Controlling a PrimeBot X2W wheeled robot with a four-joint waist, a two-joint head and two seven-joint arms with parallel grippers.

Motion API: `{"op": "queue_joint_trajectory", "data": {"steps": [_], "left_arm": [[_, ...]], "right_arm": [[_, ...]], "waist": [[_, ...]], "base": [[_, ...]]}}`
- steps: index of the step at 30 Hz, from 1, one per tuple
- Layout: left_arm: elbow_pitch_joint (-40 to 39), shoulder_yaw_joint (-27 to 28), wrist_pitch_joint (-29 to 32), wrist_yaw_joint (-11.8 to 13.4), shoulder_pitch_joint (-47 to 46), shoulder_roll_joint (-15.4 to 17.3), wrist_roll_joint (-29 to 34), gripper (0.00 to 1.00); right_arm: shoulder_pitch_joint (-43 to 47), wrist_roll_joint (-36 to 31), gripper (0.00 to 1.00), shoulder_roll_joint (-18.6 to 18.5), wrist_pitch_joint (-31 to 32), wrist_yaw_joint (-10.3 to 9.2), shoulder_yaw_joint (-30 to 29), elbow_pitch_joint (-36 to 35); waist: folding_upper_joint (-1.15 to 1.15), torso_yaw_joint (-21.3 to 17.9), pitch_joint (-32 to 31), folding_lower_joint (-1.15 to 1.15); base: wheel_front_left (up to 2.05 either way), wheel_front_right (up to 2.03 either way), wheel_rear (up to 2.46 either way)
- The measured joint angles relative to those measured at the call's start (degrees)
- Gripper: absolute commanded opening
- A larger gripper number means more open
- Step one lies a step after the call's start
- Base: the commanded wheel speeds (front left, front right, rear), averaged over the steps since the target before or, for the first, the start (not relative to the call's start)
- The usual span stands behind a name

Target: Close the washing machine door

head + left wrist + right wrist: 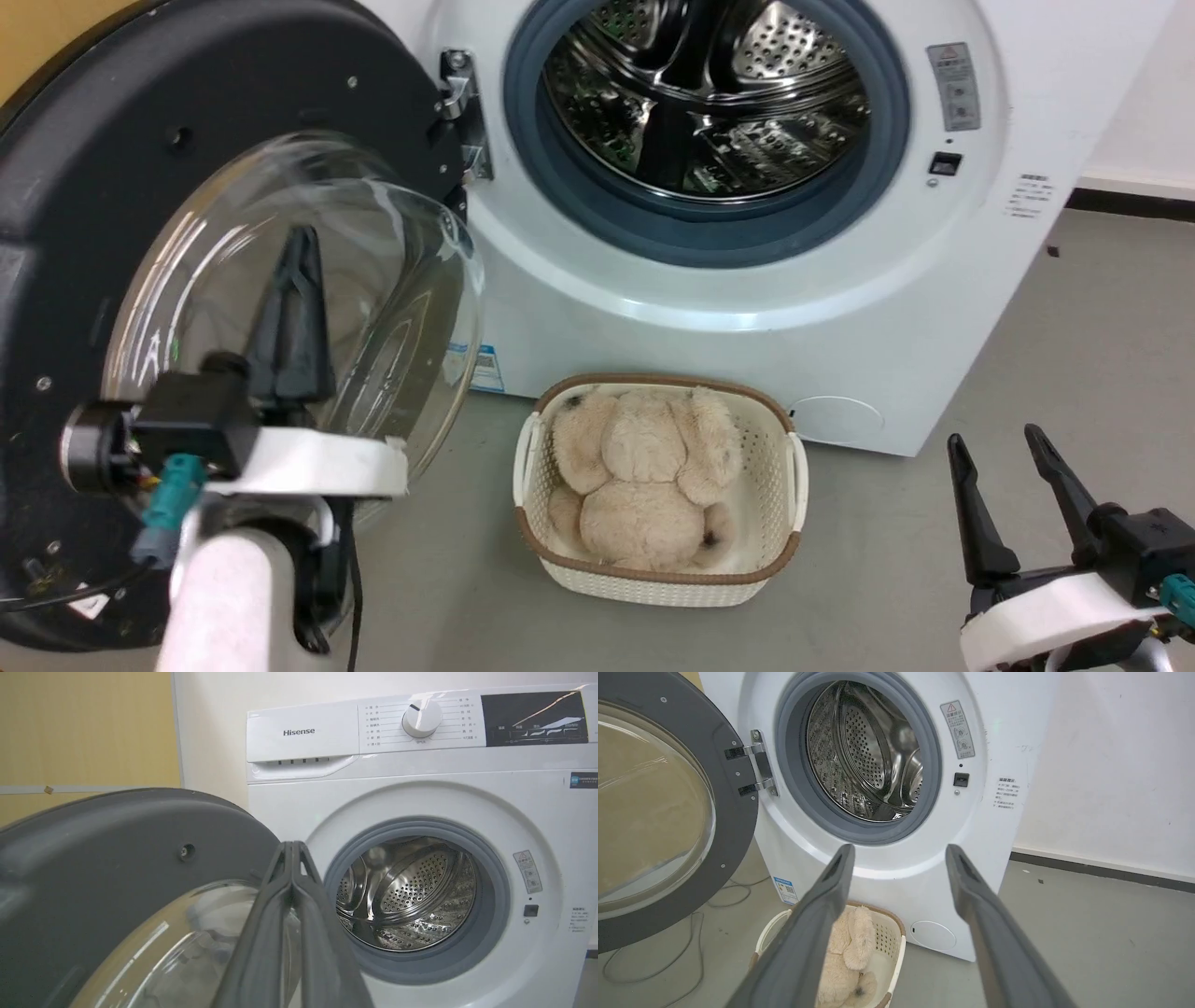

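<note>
The washing machine door [84, 233] stands wide open at 9 o'clock of the washing machine [709, 308], the left gripper [297, 280], jaws closed and empty, by its glass, apparently ready to swing it toward 3 o'clock, while the right gripper [994, 439] waits, jaws spread.

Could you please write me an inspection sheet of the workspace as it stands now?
Surface: grey floor, no spill seen.
Job's things: washing machine door swung wide open on its hinge; washing machine with its drum showing no laundry.
Clutter: white basket holding a plush toy, on the floor in front of the machine.
Grippers: left gripper shut, in front of the door's glass, contact unclear; right gripper open, holding nothing.
Cables: thin cable lying on the floor below the door.
Surroundings: white wall beside the machine; yellow panel behind the door.
</note>
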Motion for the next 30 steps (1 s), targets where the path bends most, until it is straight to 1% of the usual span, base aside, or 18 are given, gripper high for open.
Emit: {"op": "queue_joint_trajectory", "data": {"steps": [3,12,17,23,30], "left_arm": [[-1.0,1.1,-0.5,-0.5,-2.0,0.0,-0.9,0.0],[-2.4,5.6,-1.5,-3.3,-7.6,0.0,-3.5,0.0],[-2.5,8.6,-2.0,-4.2,-10.1,0.0,-6.4,0.0],[-1.7,12.1,-2.8,-4.9,-12.4,0.4,-12.3,0.0],[1.2,15.9,-2.7,-5.4,-13.8,2.7,-21.7,0.0]], "right_arm": [[0.0,0.0,1.0,0.0,-0.4,0.0,-0.4,-0.1],[-0.5,0.1,1.0,0.0,-1.4,0.0,-1.5,-0.2],[-0.6,0.6,1.0,0.0,-2.0,0.0,-2.2,-0.2],[-0.6,0.8,1.0,0.0,-2.7,0.0,-2.9,-0.2],[-0.7,1.1,1.0,0.0,-3.5,0.0,-3.8,-0.4]], "waist": [[0.0,1.0,0.5,0.0],[0.0,4.3,1.6,0.0],[0.0,6.3,2.0,0.0],[0.0,8.9,2.3,0.0],[0.0,11.6,2.8,0.0]], "base": [[0.0,0.0,0.0],[0.0,0.0,0.0],[0.0,0.0,0.0],[0.0,0.0,0.0],[0.0,0.0,0.0]]}}
